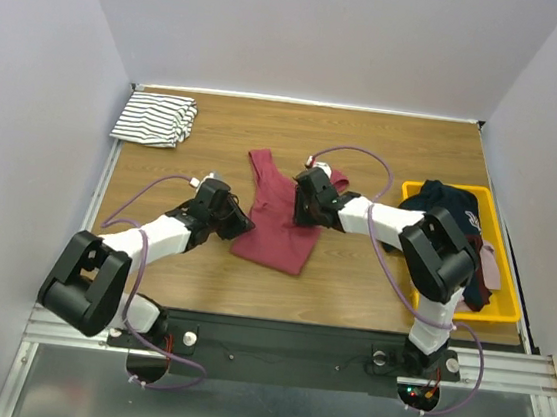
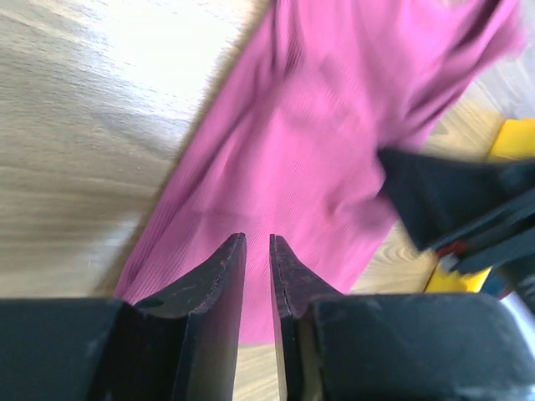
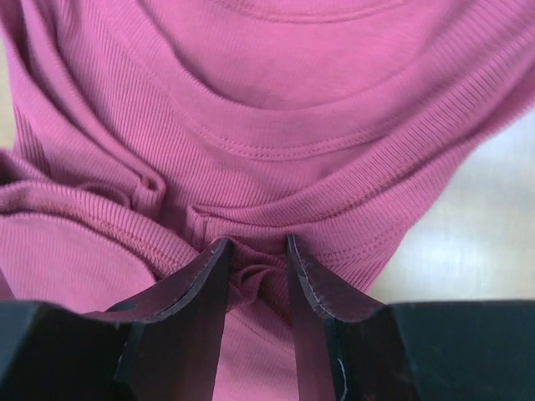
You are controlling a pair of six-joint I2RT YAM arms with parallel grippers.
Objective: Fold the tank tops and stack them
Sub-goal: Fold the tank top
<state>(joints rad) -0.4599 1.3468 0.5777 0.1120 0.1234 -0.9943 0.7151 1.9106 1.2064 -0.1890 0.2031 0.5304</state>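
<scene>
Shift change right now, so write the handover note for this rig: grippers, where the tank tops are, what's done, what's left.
Left gripper: jaws a narrow gap apart, nothing between them, poised at the near left edge of the dark red tank top.
Right gripper: shut on a bunch of that top's cloth at the neckline end.
Striped tank top: folded, at the far left corner of the table.
Done: striped top folded and set aside.
Left: fold the red top, which is spread mid-table, then probably stack it on the striped one.
Yellow bin on the right holds dark clothing.
</scene>
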